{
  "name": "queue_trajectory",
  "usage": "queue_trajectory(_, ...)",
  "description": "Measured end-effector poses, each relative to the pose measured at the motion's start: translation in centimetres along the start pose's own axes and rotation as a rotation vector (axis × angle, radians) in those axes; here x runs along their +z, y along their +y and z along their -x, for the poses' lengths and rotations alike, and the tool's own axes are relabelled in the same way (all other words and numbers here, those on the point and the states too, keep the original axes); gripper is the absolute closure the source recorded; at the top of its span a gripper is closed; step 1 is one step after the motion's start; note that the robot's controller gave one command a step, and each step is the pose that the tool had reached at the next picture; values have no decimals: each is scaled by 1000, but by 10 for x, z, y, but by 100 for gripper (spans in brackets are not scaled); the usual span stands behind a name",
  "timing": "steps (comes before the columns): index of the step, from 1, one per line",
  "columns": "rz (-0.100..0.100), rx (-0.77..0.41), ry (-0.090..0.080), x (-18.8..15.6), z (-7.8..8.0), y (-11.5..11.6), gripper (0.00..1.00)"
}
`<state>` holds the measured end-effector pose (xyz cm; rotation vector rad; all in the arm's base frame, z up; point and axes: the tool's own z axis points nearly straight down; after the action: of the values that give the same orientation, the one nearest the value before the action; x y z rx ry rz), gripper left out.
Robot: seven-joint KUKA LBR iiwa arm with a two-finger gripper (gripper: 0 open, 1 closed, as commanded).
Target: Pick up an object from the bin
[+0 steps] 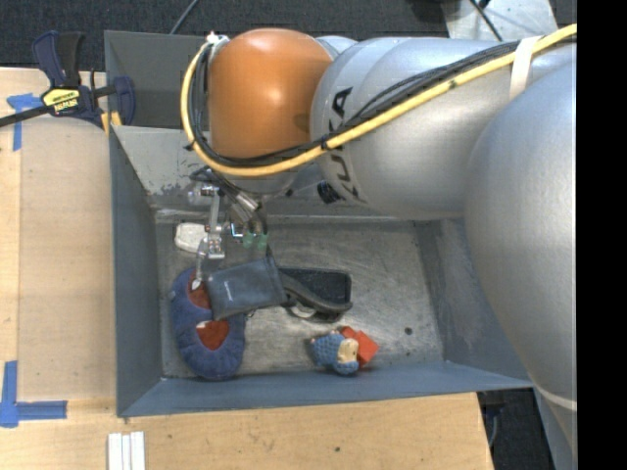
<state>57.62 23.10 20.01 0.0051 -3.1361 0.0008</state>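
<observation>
My gripper hangs below the orange wrist cover over the left half of the bin. Directly under it lies a dark grey square pouch, tilted, its upper edge right at the gripper's tip. The pouch overlaps a blue slipper-like thing with red patches on its left and a flat black object on its right. A small white thing lies by the back wall, just left of the gripper.
A small blue, yellow and red toy lies near the front wall, right of the slipper. The arm covers the bin's right side and back right corner. Bare floor shows at the right of the bin.
</observation>
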Motion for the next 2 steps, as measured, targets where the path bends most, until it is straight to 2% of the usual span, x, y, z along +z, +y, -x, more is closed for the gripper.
queue_trajectory(1, 8, 148, -19, 106, 15, -17, 0)
queue_trajectory(2, 12, 151, -25, 105, 17, -16, 100)
